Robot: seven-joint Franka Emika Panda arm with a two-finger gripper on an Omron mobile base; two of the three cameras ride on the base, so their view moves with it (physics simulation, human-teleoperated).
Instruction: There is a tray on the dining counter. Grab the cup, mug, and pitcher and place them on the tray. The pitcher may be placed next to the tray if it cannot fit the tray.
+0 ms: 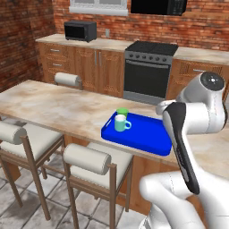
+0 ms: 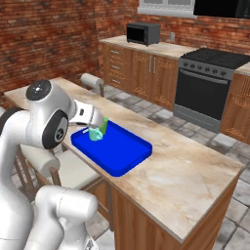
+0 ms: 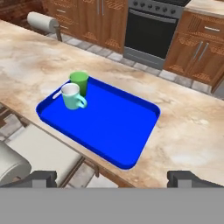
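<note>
Two vessels, the cup (image 3: 79, 82) and the mug (image 3: 72, 96), stand upright and side by side in one end of the tray (image 3: 118, 127), the mug nearer the counter's seating edge. We see the tray lying flat on the dining counter (image 3: 192, 131), close to that edge. Our gripper (image 3: 113, 178) hangs above with its fingers spread wide and holding nothing. A stool's backrest shows beyond the counter, and padded stools (image 1: 87, 161) stand below.
</note>
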